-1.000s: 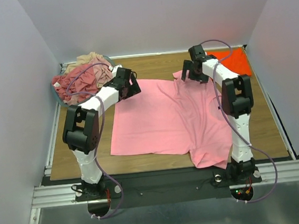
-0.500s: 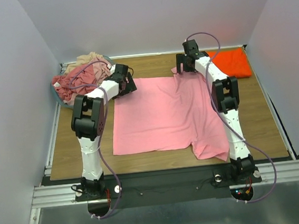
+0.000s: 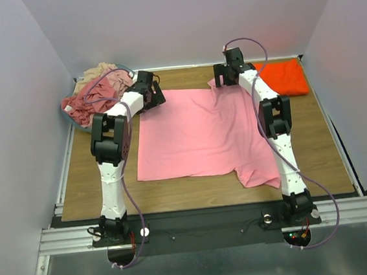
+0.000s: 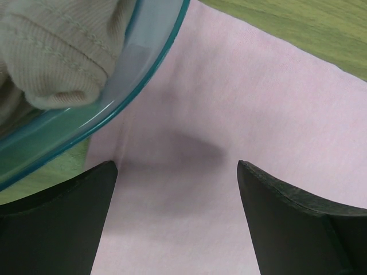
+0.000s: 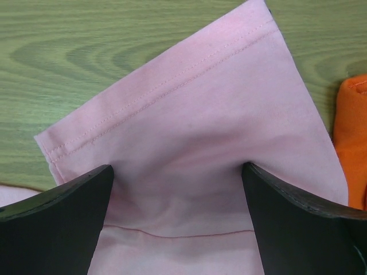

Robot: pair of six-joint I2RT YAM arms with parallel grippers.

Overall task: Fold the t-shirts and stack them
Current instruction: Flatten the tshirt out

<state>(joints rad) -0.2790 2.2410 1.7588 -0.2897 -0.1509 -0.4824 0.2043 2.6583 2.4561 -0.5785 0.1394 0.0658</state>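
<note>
A light pink cotton t-shirt (image 3: 196, 130) lies spread out flat across the middle of the wooden tabletop (image 3: 96, 178), one short sleeve rumpled at its near right corner. The left hand (image 3: 148, 92) sits low over the shirt's far left corner, its two dark fingers (image 4: 63, 223) spread wide apart with pink cloth lying under and between them, gripping nothing. Just beside it is the rim of a grey-blue oval plastic basket (image 4: 123, 80), heaped with a beige ribbed t-shirt (image 4: 51, 51) and a crumpled dusty rose t-shirt (image 3: 98, 97). The right hand (image 3: 224, 75) is at the shirt's far right corner over the stitched sleeve hem, its fingers also parted wide. A bright orange t-shirt (image 3: 283, 77) lies folded at the far right of the tabletop, near that sleeve.
</note>
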